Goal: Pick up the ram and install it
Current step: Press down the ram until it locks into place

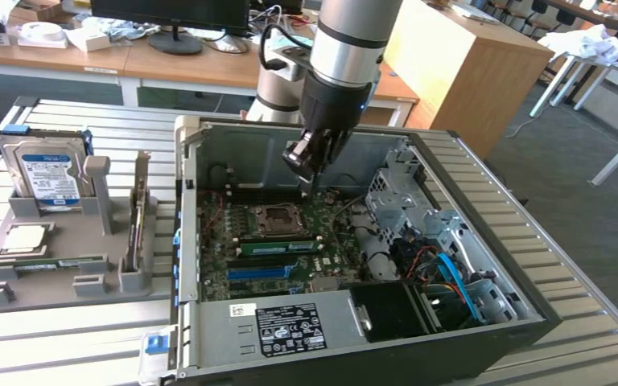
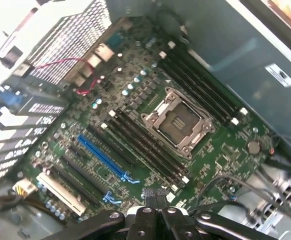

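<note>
Gripper (image 1: 306, 165) hangs inside the open computer case (image 1: 524, 310), above the motherboard (image 2: 135, 125); fingers are closed. Ram (image 1: 46, 264) stands on edge in its grey holder (image 1: 30, 299), ready for pickup.

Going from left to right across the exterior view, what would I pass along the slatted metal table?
Blue-labelled silver hard drive standing in the grey plastic holder → square silver processor chip → green ram stick upright on edge → green motherboard inside the open computer case, under the robot's gripper → blue cable.
</note>
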Robot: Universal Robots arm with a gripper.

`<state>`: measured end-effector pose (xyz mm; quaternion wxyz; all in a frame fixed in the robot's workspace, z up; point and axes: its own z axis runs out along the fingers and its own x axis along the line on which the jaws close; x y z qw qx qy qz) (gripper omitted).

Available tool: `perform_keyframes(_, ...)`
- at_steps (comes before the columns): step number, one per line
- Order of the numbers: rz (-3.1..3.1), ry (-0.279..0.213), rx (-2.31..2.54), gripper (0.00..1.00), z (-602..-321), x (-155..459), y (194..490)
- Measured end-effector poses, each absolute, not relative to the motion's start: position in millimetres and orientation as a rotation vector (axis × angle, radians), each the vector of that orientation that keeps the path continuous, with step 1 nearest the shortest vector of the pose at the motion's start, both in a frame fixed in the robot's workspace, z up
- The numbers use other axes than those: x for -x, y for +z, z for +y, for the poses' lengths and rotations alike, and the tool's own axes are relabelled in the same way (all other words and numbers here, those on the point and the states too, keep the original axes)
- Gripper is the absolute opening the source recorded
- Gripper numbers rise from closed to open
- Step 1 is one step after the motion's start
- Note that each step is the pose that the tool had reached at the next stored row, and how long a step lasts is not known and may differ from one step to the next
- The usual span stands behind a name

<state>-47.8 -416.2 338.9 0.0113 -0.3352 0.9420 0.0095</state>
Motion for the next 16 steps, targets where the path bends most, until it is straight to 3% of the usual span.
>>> perform_keyframes(16,3.055,0.024,0.617,0.1,-416.2,47.9,333.3)
